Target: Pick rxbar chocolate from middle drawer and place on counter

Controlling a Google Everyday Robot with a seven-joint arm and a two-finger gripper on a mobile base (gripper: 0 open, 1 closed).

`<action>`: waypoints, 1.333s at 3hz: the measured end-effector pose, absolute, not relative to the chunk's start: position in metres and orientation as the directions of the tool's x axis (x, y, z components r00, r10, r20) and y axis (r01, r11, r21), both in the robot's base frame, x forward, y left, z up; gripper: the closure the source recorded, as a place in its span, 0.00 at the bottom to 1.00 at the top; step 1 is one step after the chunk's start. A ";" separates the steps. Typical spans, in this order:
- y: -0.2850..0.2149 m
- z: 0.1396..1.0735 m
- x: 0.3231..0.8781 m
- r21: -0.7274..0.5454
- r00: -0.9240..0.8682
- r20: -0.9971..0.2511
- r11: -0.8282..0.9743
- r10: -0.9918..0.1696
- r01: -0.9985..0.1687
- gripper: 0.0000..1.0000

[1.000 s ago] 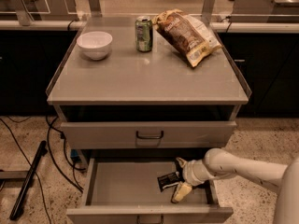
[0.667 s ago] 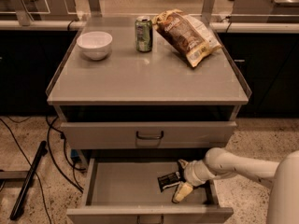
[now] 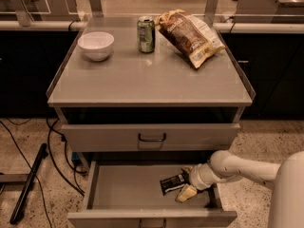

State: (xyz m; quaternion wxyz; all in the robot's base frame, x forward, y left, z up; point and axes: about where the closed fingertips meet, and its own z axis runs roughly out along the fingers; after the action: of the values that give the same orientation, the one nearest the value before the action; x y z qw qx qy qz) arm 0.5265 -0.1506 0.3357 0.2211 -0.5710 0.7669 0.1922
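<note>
The rxbar chocolate (image 3: 172,183), a small black wrapper with white print, lies on the grey floor of the open middle drawer (image 3: 128,189), towards its right side. My gripper (image 3: 185,183) reaches into the drawer from the right on a white arm. Its cream fingers (image 3: 186,193) sit right beside the bar's right end, one finger near the drawer floor and one behind the bar. The counter (image 3: 142,75) is the flat grey cabinet top above.
On the counter stand a white bowl (image 3: 96,45) at back left, a green can (image 3: 146,34) at back centre and a brown-and-yellow chip bag (image 3: 190,36) at back right. A shut grey drawer front with a black handle (image 3: 152,137) sits above the open drawer. Cables (image 3: 52,151) lie on the floor at left.
The arm and gripper have stayed almost still by the bar's right end. The bar has not visibly moved.
</note>
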 end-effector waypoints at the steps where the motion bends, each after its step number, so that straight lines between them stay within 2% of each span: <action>1: -0.152 0.335 0.526 0.051 -0.260 -0.555 0.280 -0.790 -0.959 0.48; 3: -0.153 0.345 0.525 0.053 -0.262 -0.553 0.281 -0.791 -0.958 0.94; 4: -0.153 0.344 0.524 0.054 -0.262 -0.552 0.280 -0.792 -0.959 1.00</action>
State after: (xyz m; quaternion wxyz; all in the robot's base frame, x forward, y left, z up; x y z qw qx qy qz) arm 0.5240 -0.1532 0.3443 0.2153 -0.5680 0.7704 0.1936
